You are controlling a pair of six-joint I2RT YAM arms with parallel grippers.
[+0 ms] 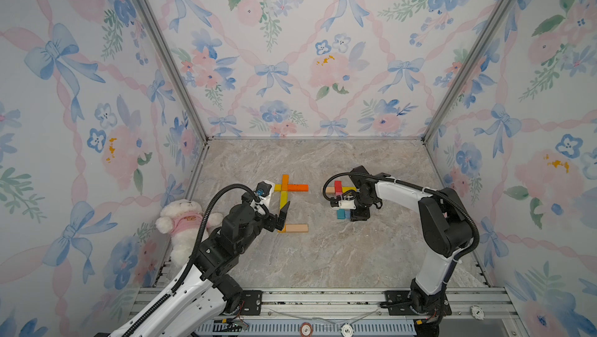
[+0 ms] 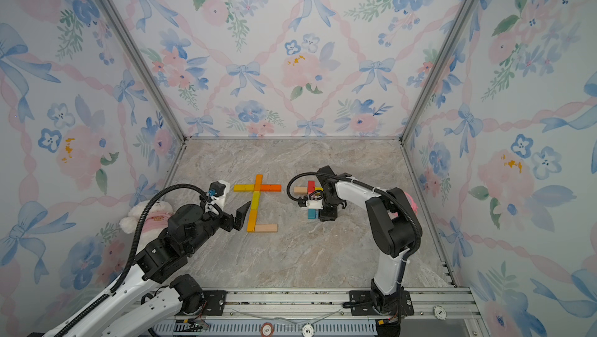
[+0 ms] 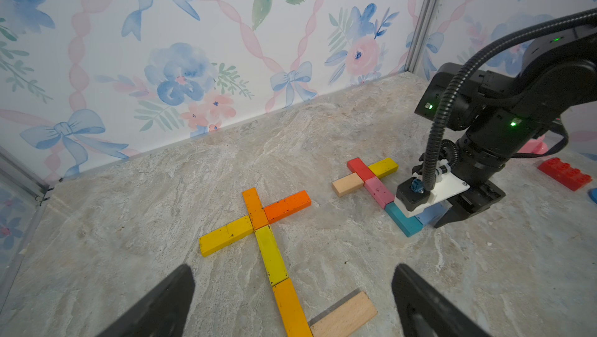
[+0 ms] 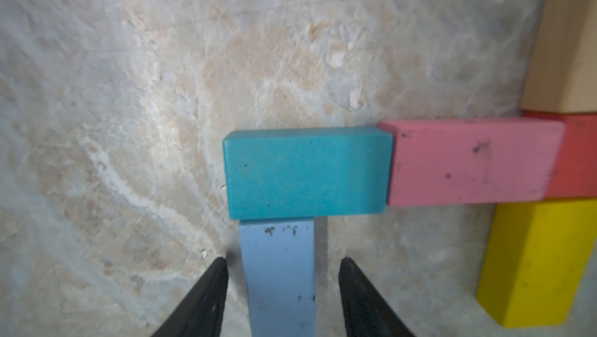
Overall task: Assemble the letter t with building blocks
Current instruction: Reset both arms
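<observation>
Both grippers of a two-armed robot stand open above a marble-look tabletop (image 1: 323,261), where wooden building blocks lie flat in two lower-case t figures, side by side across its middle.

Right of centre, the right gripper (image 4: 282,259) sits low with its jaws partly apart, astride the light blue block (image 4: 277,287). The wrist view shows a narrow gap between the block and each black finger, so it grips nothing. That block's end butts the long side of the teal block (image 4: 307,173), close to the teal block's free end, making the figure's foot. The teal block meets the pink block (image 4: 468,160) end to end. The pink block runs on into the red block (image 3: 358,167), which is flanked by a bare-wood block (image 3: 347,184) and a yellow block (image 3: 384,167) as the crossbar.

Left of centre, the left gripper (image 3: 292,267) hangs with its jaws wide apart and empty over the lower stem of the other figure. That figure is made of an orange top block (image 3: 255,207), a yellow arm (image 3: 226,235), a red-orange arm (image 3: 287,206), a yellow-green stem block (image 3: 271,254), an orange stem block (image 3: 290,306) and a bare-wood foot (image 3: 344,314).

A white plush bear (image 1: 181,222) in a pink top lies at the tabletop's left edge.
</observation>
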